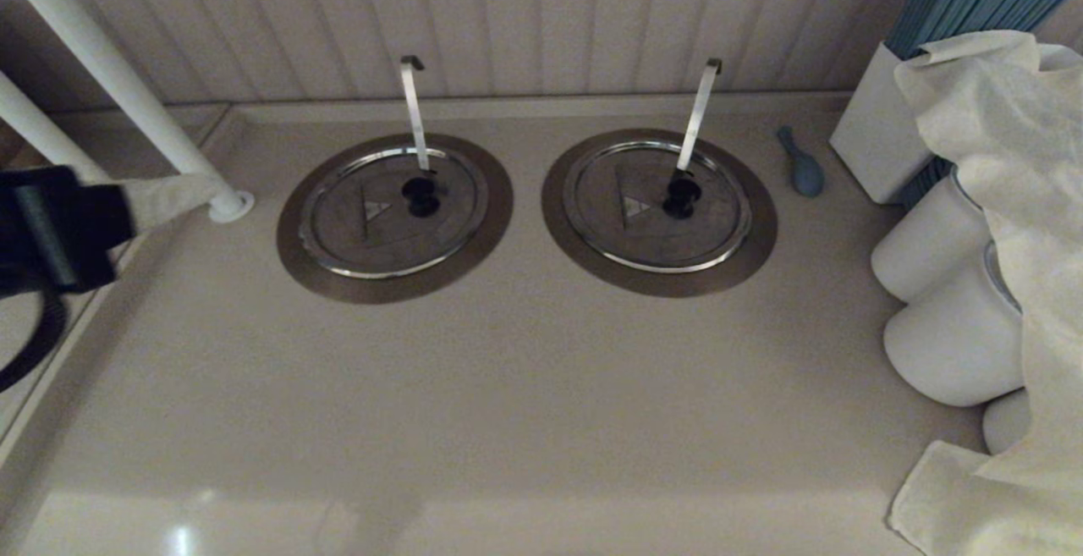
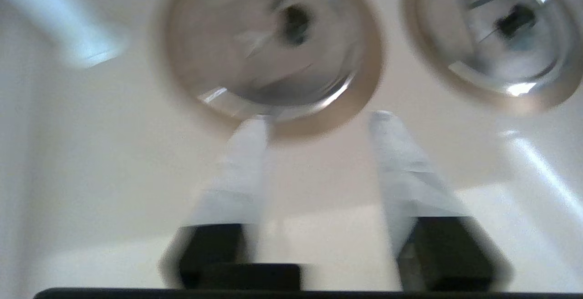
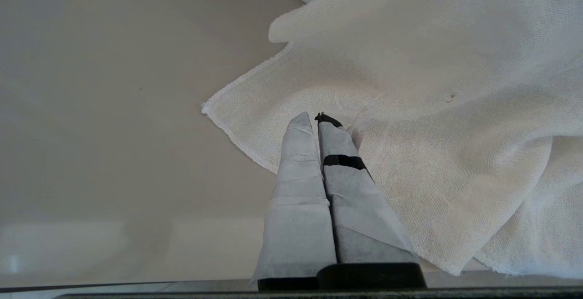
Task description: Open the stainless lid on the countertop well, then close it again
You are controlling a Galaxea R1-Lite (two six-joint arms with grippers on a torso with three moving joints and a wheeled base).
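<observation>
The stainless lid lies flat and closed on the left countertop well. It has a black knob, a triangle mark and a thin upright ladle handle. My left gripper hovers at the far left of the counter, apart from the lid. The left wrist view shows this gripper open and empty, with the lid just ahead of its fingertips. My right gripper is shut on nothing, above the edge of a white cloth; the head view does not show it.
The twin lid with a slanted handle sits to the right. White posts rise at the left. A blue object, a white box of blue straws, white cups and the cloth crowd the right.
</observation>
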